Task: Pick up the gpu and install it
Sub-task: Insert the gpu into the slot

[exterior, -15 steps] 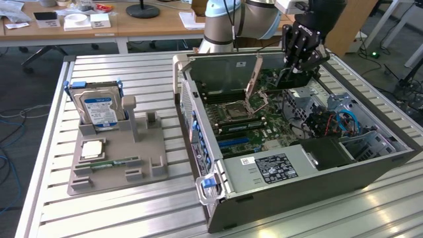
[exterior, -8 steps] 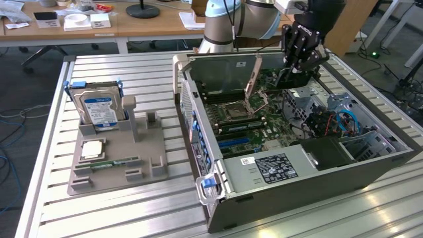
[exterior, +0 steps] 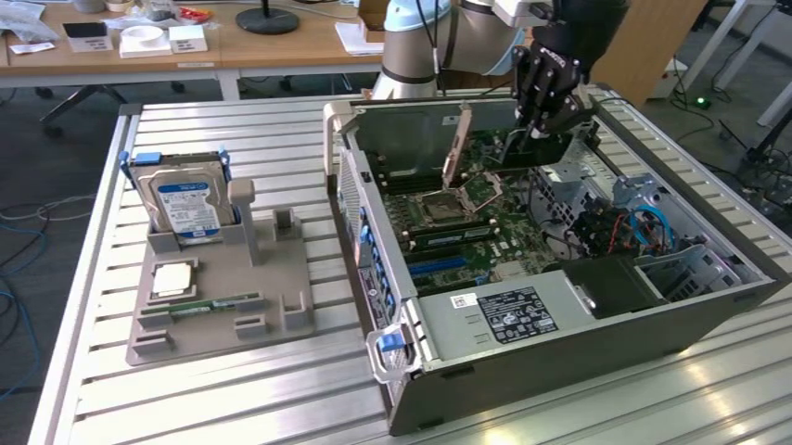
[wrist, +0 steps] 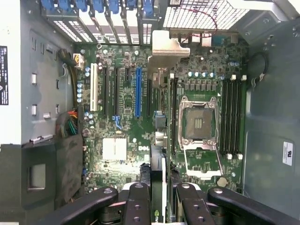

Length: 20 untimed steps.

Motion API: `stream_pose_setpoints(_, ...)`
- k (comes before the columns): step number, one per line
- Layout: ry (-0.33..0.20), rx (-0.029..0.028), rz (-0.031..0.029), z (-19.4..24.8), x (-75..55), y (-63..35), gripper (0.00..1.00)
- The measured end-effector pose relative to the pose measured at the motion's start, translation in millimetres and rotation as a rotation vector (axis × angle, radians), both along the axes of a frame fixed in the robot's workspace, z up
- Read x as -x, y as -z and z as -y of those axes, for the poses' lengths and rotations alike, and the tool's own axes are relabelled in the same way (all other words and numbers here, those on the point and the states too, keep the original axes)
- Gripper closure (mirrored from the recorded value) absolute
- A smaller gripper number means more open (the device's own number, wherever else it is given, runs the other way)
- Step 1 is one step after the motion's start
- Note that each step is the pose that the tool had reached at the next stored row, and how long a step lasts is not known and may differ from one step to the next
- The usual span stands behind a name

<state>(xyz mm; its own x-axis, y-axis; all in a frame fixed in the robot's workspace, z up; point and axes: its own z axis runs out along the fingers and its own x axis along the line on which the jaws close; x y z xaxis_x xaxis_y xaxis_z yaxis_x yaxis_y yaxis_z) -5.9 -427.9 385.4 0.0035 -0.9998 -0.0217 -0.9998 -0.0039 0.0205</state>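
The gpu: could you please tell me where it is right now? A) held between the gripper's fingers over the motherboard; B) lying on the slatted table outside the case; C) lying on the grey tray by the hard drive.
A: the wrist view shows the gpu standing on edge, clamped in the gripper above the motherboard.
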Motion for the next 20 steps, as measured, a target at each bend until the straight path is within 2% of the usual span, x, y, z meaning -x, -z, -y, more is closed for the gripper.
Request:
stream_pose_setpoints(8,0.021,-0.0001,0.0,0.0,4.6,6.4,0.74)
stream_pose_setpoints(15,0.023,-0.0005,0.0002,0.0,4.8,7.7,0.74)
stream_pose_setpoints(20,0.023,-0.0001,0.0,0.0,6.0,16.1,0.74)
